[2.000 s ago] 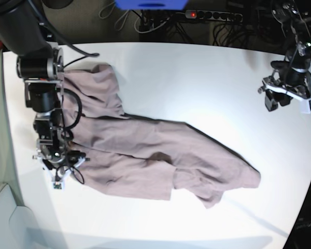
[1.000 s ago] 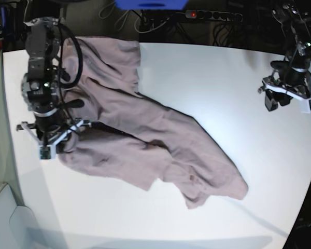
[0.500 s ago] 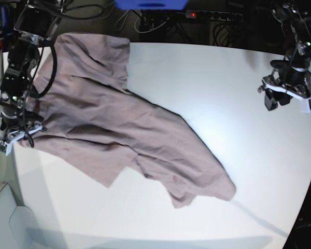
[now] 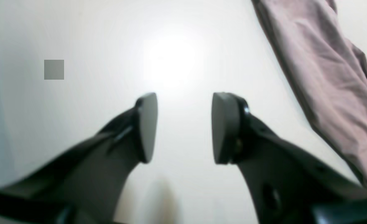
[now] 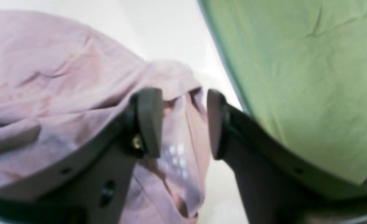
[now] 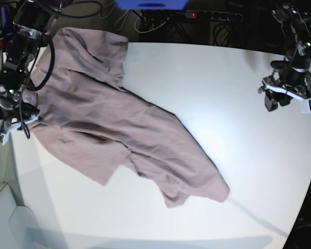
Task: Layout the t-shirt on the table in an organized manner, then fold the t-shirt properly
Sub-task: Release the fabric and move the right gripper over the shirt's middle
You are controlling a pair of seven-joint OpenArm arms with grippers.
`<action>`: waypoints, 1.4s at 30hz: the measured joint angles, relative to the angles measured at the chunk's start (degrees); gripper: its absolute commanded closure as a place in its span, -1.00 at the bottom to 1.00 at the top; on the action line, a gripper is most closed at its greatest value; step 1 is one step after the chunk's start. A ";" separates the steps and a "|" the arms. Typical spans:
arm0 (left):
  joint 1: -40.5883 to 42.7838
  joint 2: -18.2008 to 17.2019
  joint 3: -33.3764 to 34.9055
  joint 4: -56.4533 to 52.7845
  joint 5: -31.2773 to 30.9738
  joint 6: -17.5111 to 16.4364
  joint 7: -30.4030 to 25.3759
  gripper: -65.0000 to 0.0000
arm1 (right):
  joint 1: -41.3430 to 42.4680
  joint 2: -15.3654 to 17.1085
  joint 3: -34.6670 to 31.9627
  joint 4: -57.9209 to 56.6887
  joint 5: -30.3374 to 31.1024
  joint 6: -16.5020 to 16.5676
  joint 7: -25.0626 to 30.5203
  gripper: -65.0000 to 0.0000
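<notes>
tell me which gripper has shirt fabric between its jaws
The right gripper, at the table's edge: t-shirt fabric sits between its parted jaws. The left gripper hovers over bare tabletop, well apart from the shirt.

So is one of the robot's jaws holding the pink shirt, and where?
Neither clearly is. The left gripper hangs open over the bare white table. The right gripper has its jaws apart around the mauve-pink fabric t-shirt's neck edge, seemingly letting go.
</notes>
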 measured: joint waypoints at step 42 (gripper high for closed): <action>-0.85 -0.02 0.00 -0.09 -0.17 0.00 0.02 0.14 | 13.70 -3.06 -42.60 -16.35 0.15 4.55 4.66 -0.05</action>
